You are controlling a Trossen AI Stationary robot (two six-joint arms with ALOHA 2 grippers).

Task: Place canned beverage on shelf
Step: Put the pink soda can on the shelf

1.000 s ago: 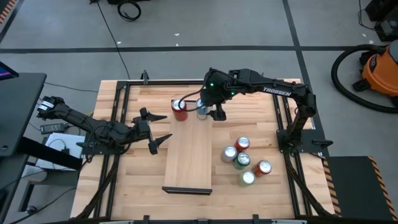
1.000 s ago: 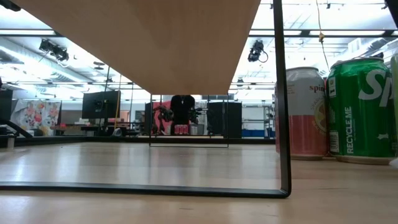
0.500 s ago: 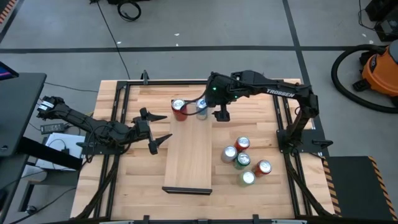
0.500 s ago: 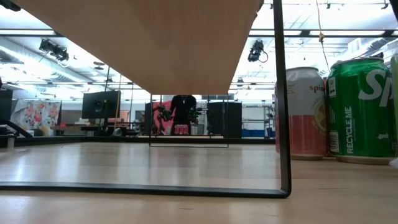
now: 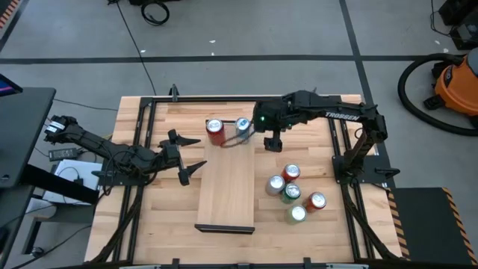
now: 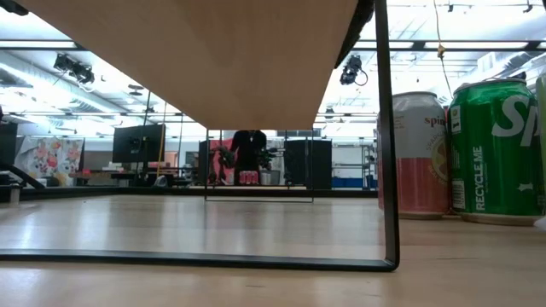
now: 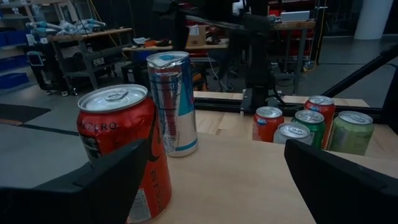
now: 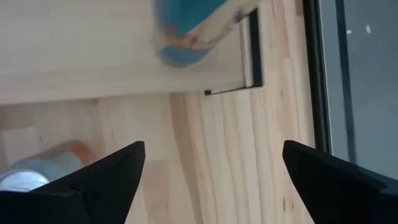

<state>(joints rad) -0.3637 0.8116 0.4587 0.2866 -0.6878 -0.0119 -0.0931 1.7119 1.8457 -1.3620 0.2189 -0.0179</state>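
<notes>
The shelf (image 5: 225, 187) is a long light-wood board on dark legs in the middle of the table. A red can (image 5: 215, 131) and a silver-and-blue can (image 5: 243, 127) stand upright on its far end; both also show in the left wrist view, red (image 7: 121, 149) and silver-and-blue (image 7: 173, 102). My right gripper (image 5: 273, 143) is open and empty, just right of the shelf's far end and clear of the silver-and-blue can. My left gripper (image 5: 196, 153) is open and empty, at the shelf's left side.
Several loose cans (image 5: 293, 193) stand on the tabletop right of the shelf, near my right arm's base; two of them fill the right of the low view (image 6: 490, 149). A dark frame rail (image 5: 340, 149) runs along each side of the table.
My right gripper has gone toward the table's right edge, away from the silver-and-blue can, which stays upright on the shelf's far end next to the red can.
</notes>
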